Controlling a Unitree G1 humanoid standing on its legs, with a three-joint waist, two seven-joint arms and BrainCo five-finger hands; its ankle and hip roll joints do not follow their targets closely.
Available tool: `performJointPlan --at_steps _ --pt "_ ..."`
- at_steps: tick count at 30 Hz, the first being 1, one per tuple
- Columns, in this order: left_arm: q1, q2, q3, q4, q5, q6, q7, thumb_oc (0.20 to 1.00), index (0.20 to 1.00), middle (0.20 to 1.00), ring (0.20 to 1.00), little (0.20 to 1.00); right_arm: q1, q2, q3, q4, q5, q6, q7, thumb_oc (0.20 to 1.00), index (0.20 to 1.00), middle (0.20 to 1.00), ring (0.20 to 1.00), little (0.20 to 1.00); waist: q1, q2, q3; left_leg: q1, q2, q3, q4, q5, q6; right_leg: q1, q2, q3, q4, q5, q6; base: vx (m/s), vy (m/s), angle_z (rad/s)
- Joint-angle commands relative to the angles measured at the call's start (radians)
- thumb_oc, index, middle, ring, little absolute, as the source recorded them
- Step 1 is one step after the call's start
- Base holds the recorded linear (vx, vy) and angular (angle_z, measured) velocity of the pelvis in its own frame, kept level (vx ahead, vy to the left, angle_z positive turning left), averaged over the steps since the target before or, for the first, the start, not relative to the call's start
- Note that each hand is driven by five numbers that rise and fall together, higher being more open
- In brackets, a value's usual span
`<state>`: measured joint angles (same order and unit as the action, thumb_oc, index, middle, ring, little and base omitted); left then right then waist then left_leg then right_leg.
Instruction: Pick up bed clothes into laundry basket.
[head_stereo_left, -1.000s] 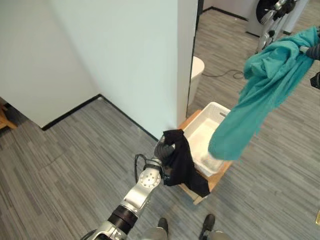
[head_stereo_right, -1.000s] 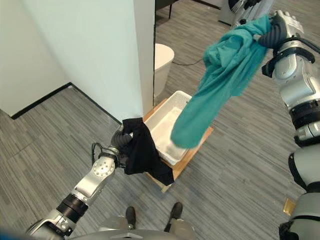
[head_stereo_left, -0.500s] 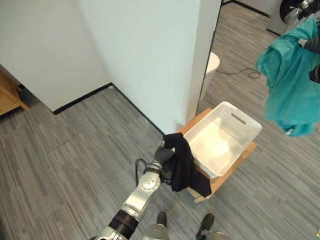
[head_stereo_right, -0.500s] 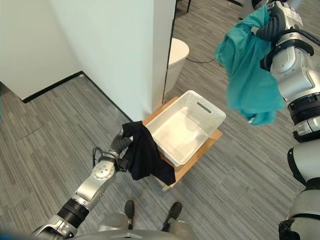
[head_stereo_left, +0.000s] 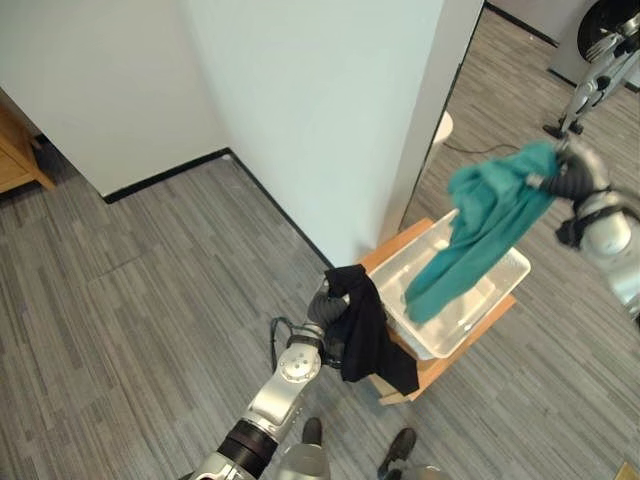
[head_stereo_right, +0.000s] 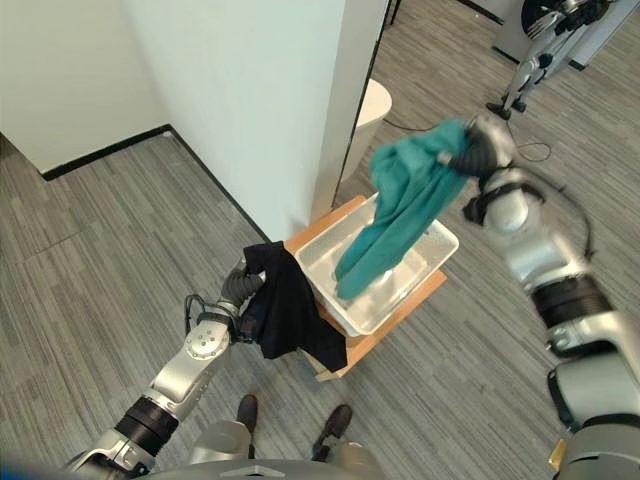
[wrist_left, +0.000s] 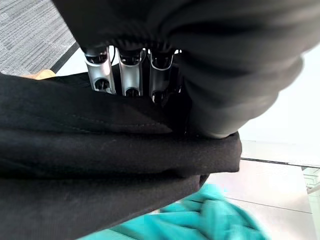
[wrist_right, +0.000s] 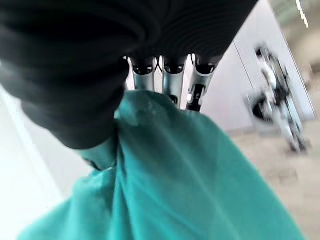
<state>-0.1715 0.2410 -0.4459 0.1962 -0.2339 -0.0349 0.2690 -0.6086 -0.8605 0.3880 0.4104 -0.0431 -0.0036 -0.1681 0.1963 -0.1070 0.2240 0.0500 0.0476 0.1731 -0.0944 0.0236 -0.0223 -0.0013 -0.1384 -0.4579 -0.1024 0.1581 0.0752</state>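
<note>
A white laundry basket (head_stereo_right: 436, 256) sits on a low wooden stand (head_stereo_right: 372, 340) beside the wall corner. My right hand (head_stereo_right: 480, 147) is shut on a teal cloth (head_stereo_right: 400, 205) held above the basket, and the cloth's lower end hangs down inside it. My left hand (head_stereo_right: 240, 287) is shut on a black cloth (head_stereo_right: 290, 315) at the basket's near corner; the cloth drapes down over the stand. In the left wrist view my fingers (wrist_left: 127, 75) curl over the black cloth (wrist_left: 90, 170). In the right wrist view my fingers (wrist_right: 167, 75) grip the teal cloth (wrist_right: 185, 185).
A pale wall corner (head_stereo_right: 300, 110) rises just behind the basket. A white round bin (head_stereo_right: 372, 100) stands past the corner. Another robot (head_stereo_right: 540, 40) stands at the far right. Wooden furniture (head_stereo_left: 15, 150) shows at the left edge. Grey plank floor (head_stereo_right: 100, 250) lies open to the left.
My right hand has swung down and left with the teal cloth, from high at the right to over the basket, and its end now hangs inside. The left hand keeps the black cloth.
</note>
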Motion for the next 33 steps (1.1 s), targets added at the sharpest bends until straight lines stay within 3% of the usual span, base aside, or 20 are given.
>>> performJointPlan --at_steps 1,13,14,15,19,26,28,31,32,33 --pt "-0.099 -0.049 -0.073 -0.023 -0.017 -0.057 -0.012 0.2 0.2 0.2 0.2 0.2 -0.128 -0.091 -0.02 0.027 -0.047 -0.011 -0.018 0.2 0.2 0.2 0.2 0.2 0.038 0.017 0.014 -0.074 0.056 -0.012 0.007 -0.031 -0.037 0.165 -0.01 -0.054 0.015 -0.211 0.08 -0.01 0.009 0.05" --pt "-0.096 -0.011 -0.079 -0.029 -0.016 -0.058 -0.001 0.2 0.2 0.2 0.2 0.2 -0.346 -0.057 0.106 0.305 -0.091 0.038 -0.057 0.2 0.2 0.2 0.2 0.2 0.071 0.009 0.097 -0.18 0.072 -0.016 0.007 0.005 -0.052 0.076 -0.01 -0.066 0.015 -0.199 0.084 -0.05 0.003 0.04" --pt "-0.099 -0.009 -0.075 -0.032 -0.015 -0.058 0.001 0.2 0.2 0.2 0.2 0.2 -0.362 -0.052 0.113 0.328 -0.086 0.039 -0.06 0.799 0.799 0.799 0.799 0.799 0.072 0.009 0.102 -0.186 0.073 -0.016 0.007 0.007 -0.053 0.071 -0.01 -0.066 0.015 -0.197 0.084 -0.05 0.005 0.04" --pt "-0.1 -0.005 -0.075 -0.034 -0.014 -0.06 0.002 0.2 0.2 0.2 0.2 0.2 -0.381 -0.047 0.125 0.355 -0.08 0.039 -0.057 1.0 1.0 1.0 1.0 1.0 0.074 0.01 0.106 -0.191 0.074 -0.016 0.007 0.008 -0.054 0.066 -0.01 -0.067 0.015 -0.196 0.086 0.0 0.0 0.0" --pt "-0.11 0.004 -0.051 -0.042 -0.008 -0.062 0.012 0.2 0.2 0.2 0.2 0.2 -0.42 -0.044 0.158 0.414 -0.102 0.052 -0.068 1.0 1.0 1.0 1.0 1.0 0.081 0.009 0.126 -0.209 0.077 -0.011 0.007 0.013 -0.058 0.046 -0.014 -0.064 0.015 -0.19 0.092 -0.02 0.007 -0.01" --pt "-0.123 0.022 -0.008 -0.052 0.002 -0.068 0.027 0.2 0.2 0.2 0.2 0.2 -0.388 -0.049 0.144 0.344 -0.09 0.054 -0.049 1.0 1.0 1.0 1.0 1.0 0.069 0.014 0.111 -0.199 0.074 -0.001 0.007 0.005 -0.057 0.045 -0.023 -0.049 0.015 -0.187 0.096 0.0 0.0 0.0" --pt "-0.12 0.03 0.016 -0.065 0.03 -0.067 0.037 0.2 0.2 0.2 0.2 0.2 -0.32 -0.058 0.108 0.264 -0.073 0.042 -0.038 1.0 1.0 1.0 1.0 1.0 0.059 0.017 0.103 -0.184 0.074 0.008 0.007 0.001 -0.056 0.054 -0.026 -0.043 0.015 -0.186 0.097 0.01 -0.006 -0.02" --pt "-0.124 0.051 0.067 -0.089 0.09 -0.064 0.065 0.2 0.2 0.2 0.2 0.2 -0.097 -0.039 -0.035 0.097 -0.023 0.015 -0.037 1.0 1.0 1.0 1.0 1.0 0.039 0.024 0.081 -0.154 0.068 0.016 0.007 -0.011 -0.05 0.075 -0.031 -0.033 0.015 -0.189 0.097 0.04 -0.026 -0.1" --pt "-0.127 0.068 0.105 -0.133 0.116 -0.066 0.064 0.2 0.2 0.2 0.2 0.2 0.083 0.002 -0.116 0.022 -0.012 -0.002 -0.009 1.0 1.0 1.0 1.0 1.0 0.023 0.039 0.064 -0.129 0.063 0.016 0.007 -0.023 -0.048 0.1 -0.035 -0.034 0.015 -0.195 0.097 0.06 -0.028 -0.1" --pt "-0.125 0.07 0.101 -0.135 0.116 -0.065 0.064 0.2 0.2 0.2 0.2 0.2 0.094 0.002 -0.124 0.015 -0.013 -0.001 -0.008 1.0 1.0 1.0 1.0 1.0 0.026 0.037 0.062 -0.132 0.062 0.015 0.007 -0.019 -0.047 0.097 -0.036 -0.035 0.015 -0.193 0.097 0.07 -0.063 -0.06"
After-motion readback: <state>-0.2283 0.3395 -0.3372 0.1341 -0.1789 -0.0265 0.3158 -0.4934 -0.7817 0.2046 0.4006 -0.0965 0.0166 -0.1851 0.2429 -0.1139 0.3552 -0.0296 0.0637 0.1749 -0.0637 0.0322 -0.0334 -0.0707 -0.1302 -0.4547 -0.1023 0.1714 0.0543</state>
